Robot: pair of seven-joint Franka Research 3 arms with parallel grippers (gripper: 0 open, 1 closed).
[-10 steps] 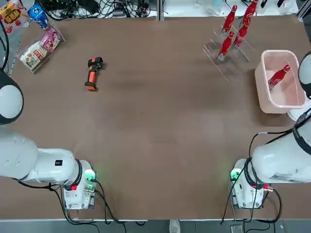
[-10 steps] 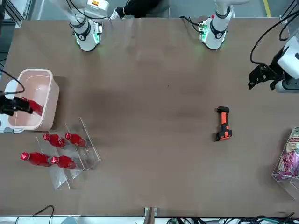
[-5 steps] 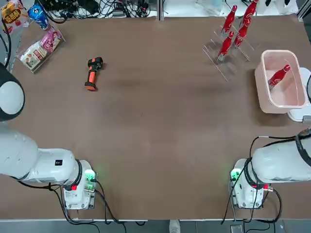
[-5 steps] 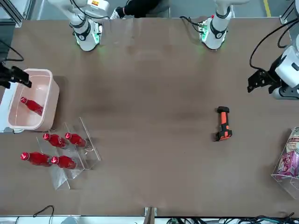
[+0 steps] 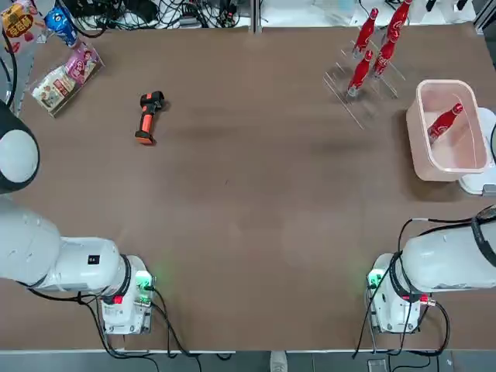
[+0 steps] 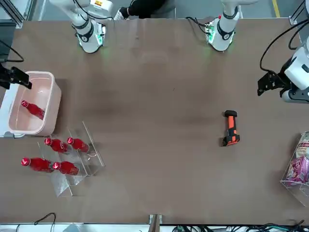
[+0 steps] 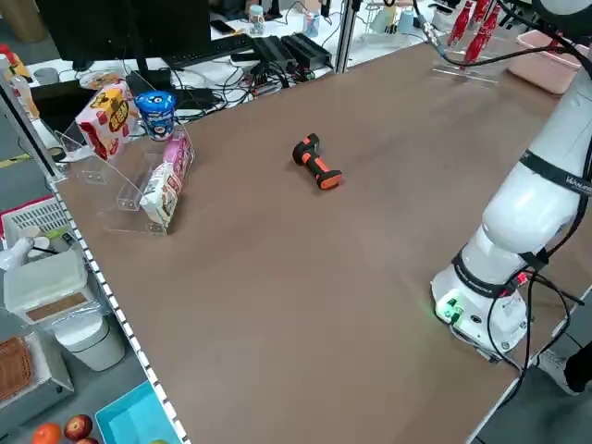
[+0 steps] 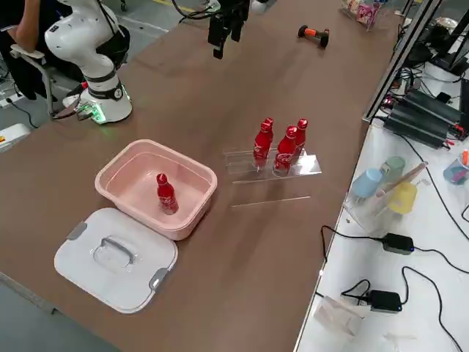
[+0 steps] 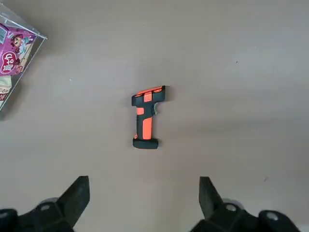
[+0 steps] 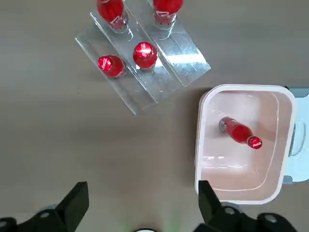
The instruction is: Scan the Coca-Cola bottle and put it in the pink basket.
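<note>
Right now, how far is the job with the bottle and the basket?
One bottle lies in the pink basket, so placing looks done. Neither the left gripper nor the right gripper holds anything. Whether it was scanned, I cannot tell. No placing seems left.

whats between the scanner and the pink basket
Just bare tabletop: the top view shows nothing lying between the scanner and the pink basket, which holds one red bottle.
</note>
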